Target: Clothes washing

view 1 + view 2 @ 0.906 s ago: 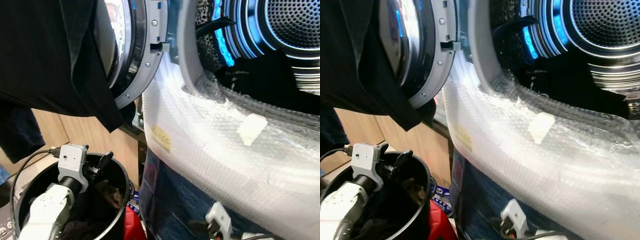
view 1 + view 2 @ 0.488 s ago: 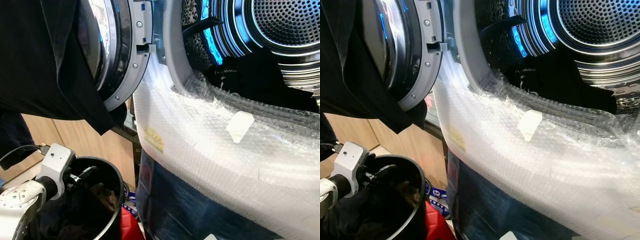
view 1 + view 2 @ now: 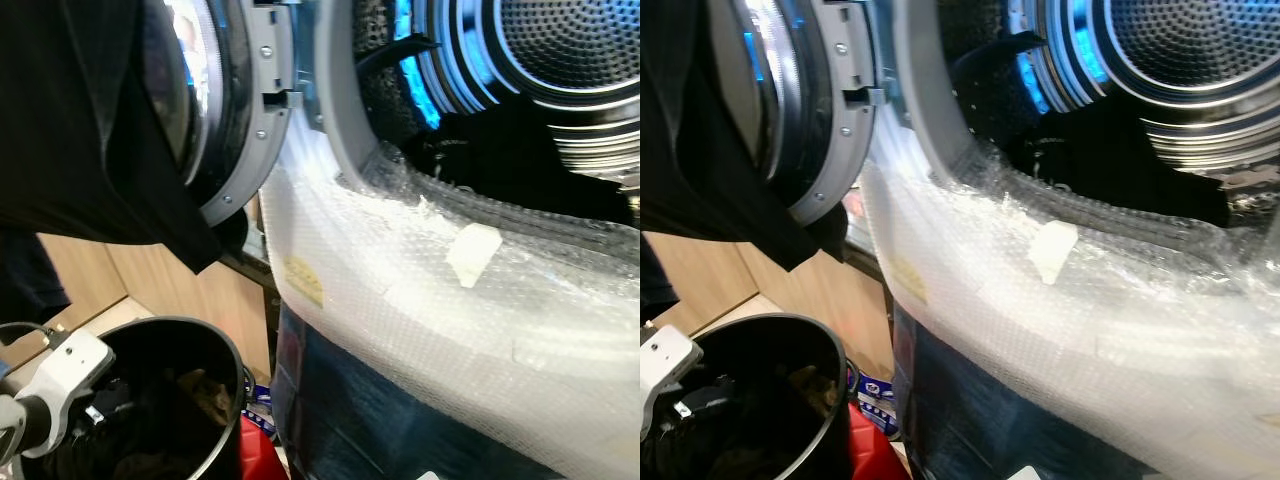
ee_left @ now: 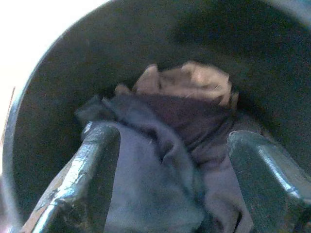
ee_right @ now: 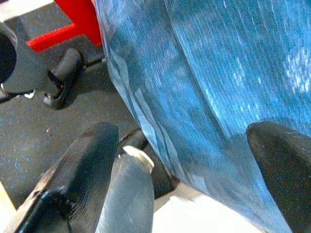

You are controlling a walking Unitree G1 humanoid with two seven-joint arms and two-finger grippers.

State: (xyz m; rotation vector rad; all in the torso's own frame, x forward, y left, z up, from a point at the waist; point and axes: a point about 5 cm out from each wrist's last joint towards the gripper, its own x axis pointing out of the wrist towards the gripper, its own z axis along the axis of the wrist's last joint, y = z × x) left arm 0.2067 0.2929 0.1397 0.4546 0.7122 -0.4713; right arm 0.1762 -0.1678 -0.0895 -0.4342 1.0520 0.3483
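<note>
Left gripper (image 4: 167, 182) sits inside the black bucket (image 3: 215, 345), fingers spread wide and released, one finger (image 4: 85, 179) on each side of a heap of dark clothes (image 4: 160, 165); a tan garment (image 4: 187, 82) lies deeper in the bucket against the far wall. Whether the fingertips press into the cloth cannot be told, since the wrist view is soft and dim. From the head, the left wrist's white camera housing (image 3: 70, 375) shows at the bucket's near rim, with dark fabric below it. Bucket stands on the floor just beside the washing machine, at the robot's left. Washer door (image 3: 235, 110) is swung open to the left, and a black garment (image 3: 90, 130) hangs in front of it. Drum (image 3: 560, 50), perforated and lit blue, is open; dark laundry (image 3: 520, 160) lies at its mouth. Bubble wrap (image 3: 420, 300) covers the machine front below the opening, with a white tape patch (image 3: 472, 253) and a yellow label (image 3: 304, 281) on it. Right gripper (image 5: 182, 179) hangs low beside the machine's blue wrapped front panel (image 5: 218, 73), fingers apart and holding nothing; grey floor (image 5: 34, 141) and a red object (image 5: 77, 19) lie past it.
</note>
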